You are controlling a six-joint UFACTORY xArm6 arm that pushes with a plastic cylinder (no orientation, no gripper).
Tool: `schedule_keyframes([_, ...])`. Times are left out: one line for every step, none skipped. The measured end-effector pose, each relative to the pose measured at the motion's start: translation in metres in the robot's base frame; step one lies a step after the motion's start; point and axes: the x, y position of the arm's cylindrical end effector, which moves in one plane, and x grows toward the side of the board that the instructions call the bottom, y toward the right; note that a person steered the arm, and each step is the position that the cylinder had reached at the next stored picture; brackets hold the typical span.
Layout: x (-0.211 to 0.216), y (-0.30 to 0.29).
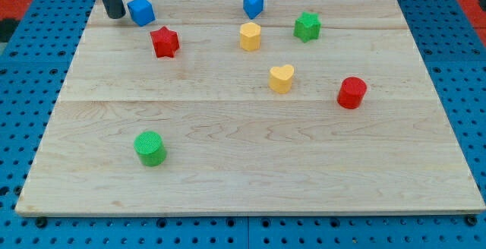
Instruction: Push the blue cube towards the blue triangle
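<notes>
The blue cube [141, 11] sits near the top left corner of the wooden board [250, 173]. My tip [114, 14] stands just left of the blue cube, close to it or touching it. The blue triangle [253, 4] lies at the top middle of the board, well to the right of the cube.
A red star [164, 42] lies just below and right of the blue cube. A yellow hexagon [250, 36] sits below the blue triangle, a green star [307, 26] to its right. A yellow heart [281, 78], a red cylinder [351, 92] and a green cylinder [150, 148] lie lower down.
</notes>
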Motion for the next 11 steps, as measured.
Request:
schedule_keyframes([0.001, 0.042])
schedule_keyframes([0.004, 0.088])
schedule_keyframes([0.004, 0.051])
schedule_keyframes([-0.006, 0.041])
schedule_keyframes([-0.005, 0.092])
schedule_keyframes([-0.023, 0.055])
schedule_keyframes([-0.028, 0.071])
schedule_keyframes([-0.009, 0.132])
schedule_keyframes([-0.005, 0.165])
schedule_keyframes([-0.001, 0.159])
schedule_keyframes([-0.001, 0.162])
